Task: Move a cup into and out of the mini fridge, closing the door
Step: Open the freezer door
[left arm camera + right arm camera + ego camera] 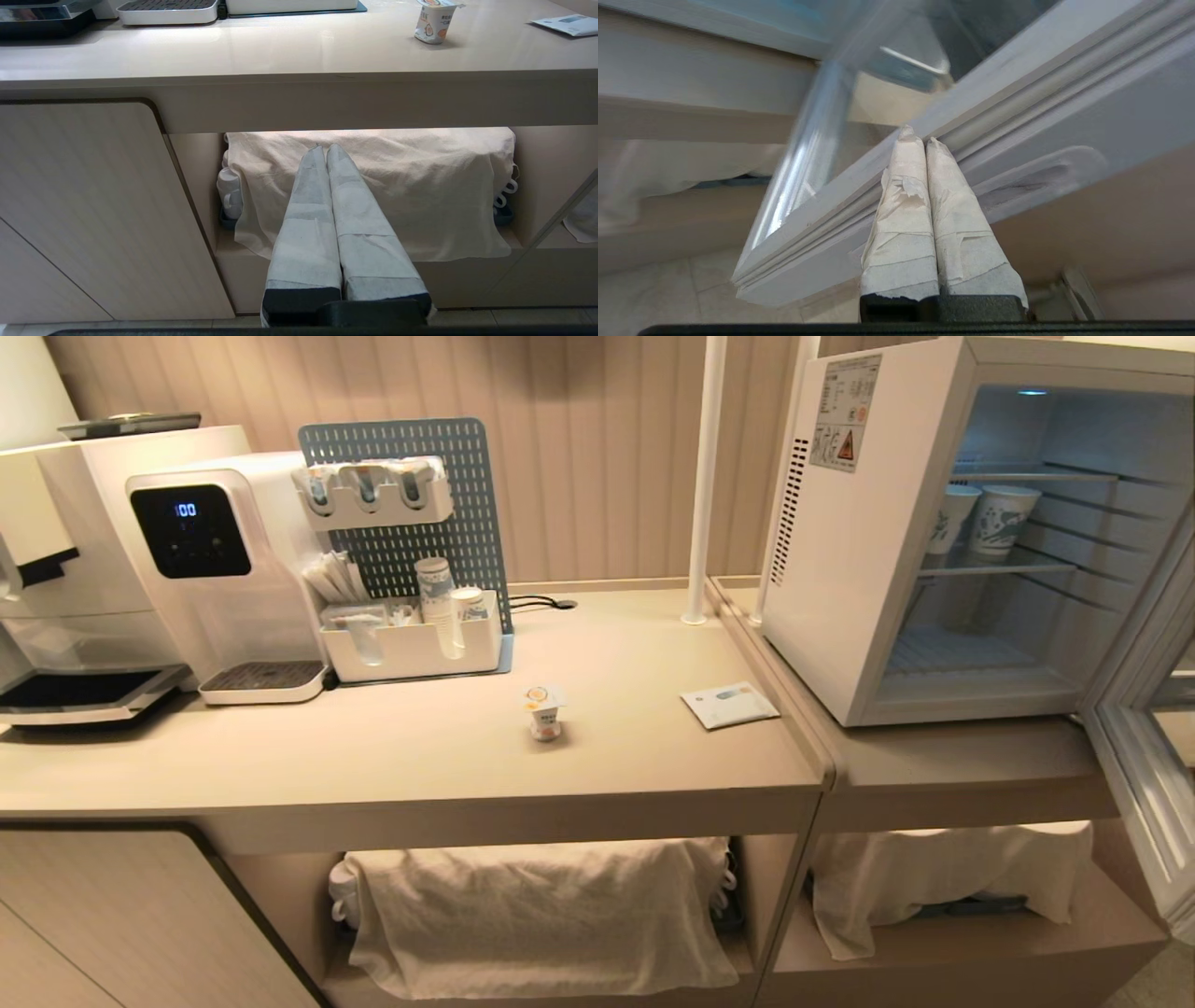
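The cup [544,711] stands upright on the table [392,756], out in the open, well away from both tools. A flat white packet [729,704] lies between it and the mini fridge [859,569]. From the left tool [326,148], which hangs low below the table edge in front of a cloth-draped shelf [373,196], the cup sits up and off to the side. That tool's taped fingers are pressed together and hold nothing.

The right tool [920,135] is down by the swung-open door [1017,140]. Its fingers are closed tight on nothing, with the tips just at the ridged door frame; contact cannot be confirmed. The long oval handle recess [1041,179] lies just beside the fingers. The cup is nowhere in that tool's view.

The fridge interior is lit. Two taller patterned paper cups [985,518] stand on the lower wire shelf, while the upper shelf offers room.

The cup looks light and thin-walled, likely to dent or tip under a hard squeeze. Its foil lid overhangs at the corners and would give no firm purchase. The sound place to hold is probably the body below the lid, gripped gently from the sides with the cup kept upright.
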